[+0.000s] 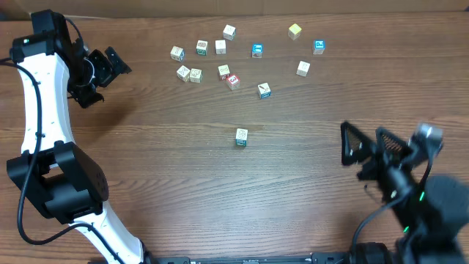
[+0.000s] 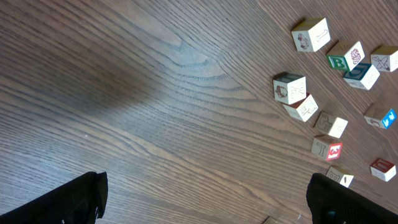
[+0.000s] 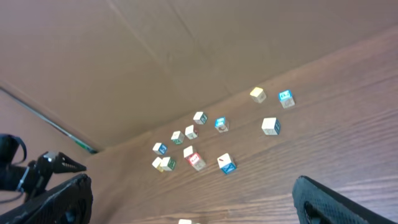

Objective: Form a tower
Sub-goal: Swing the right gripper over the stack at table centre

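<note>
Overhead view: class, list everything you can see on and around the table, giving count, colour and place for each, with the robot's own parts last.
small pale wooden cubes with coloured prints: thirteen; pale with blue, green or red prints, one yellowish; scattered singly across the far side of the table.
lone pale wooden cube with a green print: one; mid-table, apart from the rest.
brown wooden table: one; under everything.
brown cardboard wall: one; along the far edge.
left gripper: one; black on a white and black arm; far left, open, empty.
right gripper: one; black; near right, open, empty.
</note>
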Robot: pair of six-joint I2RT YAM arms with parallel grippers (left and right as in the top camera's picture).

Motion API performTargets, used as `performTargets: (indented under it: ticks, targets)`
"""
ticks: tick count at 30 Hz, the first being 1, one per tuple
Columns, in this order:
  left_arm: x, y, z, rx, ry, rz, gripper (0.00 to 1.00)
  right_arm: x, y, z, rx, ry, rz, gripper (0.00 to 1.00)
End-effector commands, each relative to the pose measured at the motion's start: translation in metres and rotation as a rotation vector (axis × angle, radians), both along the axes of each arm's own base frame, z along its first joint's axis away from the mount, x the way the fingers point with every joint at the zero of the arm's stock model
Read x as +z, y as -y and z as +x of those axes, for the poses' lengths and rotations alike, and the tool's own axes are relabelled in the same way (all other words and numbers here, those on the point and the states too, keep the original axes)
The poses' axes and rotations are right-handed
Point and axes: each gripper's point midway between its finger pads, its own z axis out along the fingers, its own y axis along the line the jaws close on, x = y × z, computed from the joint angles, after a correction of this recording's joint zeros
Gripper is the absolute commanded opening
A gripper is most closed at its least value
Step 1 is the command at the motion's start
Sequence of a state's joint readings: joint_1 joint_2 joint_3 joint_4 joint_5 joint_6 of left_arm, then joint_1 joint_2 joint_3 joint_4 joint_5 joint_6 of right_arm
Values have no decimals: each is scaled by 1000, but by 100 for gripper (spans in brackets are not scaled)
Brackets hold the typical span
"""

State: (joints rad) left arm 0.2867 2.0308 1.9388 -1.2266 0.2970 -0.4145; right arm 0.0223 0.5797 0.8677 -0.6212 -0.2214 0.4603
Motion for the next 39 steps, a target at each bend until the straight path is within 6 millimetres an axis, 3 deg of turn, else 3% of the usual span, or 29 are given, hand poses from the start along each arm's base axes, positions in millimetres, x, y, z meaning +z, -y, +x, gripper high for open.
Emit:
performTargets:
  ticks: [1,4,7,8,10,12,13,14,20,28,33,39]
  targets:
    - [6,3,3,-25,23,5,100,35,-5,21,36,-62,-38,100]
    - [6,3,3,-25,23,4,100,44,-9,45,58,-181,-32,100]
    - [6,3,3,-25,23,4,100,51,-31,63,179,-239,21,100]
    - [6,3,3,-25,23,5,100,51,-38,67,222,-251,40,95]
    - [6,3,3,-25,24,4,99,44,-58,75,344,-261,45,54]
    - [6,3,3,-25,23,5,99,29,-70,77,392,-302,18,20]
    - [6,3,3,-25,23,4,99,20,-74,77,397,-340,8,7]
    - [6,3,3,-25,24,5,99,8,-79,75,399,-387,-6,4]
    - [6,3,3,-25,24,5,99,-66,-116,48,439,-677,-192,4]
    - [6,3,3,-25,23,4,99,-160,-181,10,511,-952,-400,4]
    - [6,3,3,-25,23,4,100,-207,-206,6,404,-1044,-465,4]
    - [6,3,3,-25,23,5,100,-243,-222,15,290,-1082,-443,4]
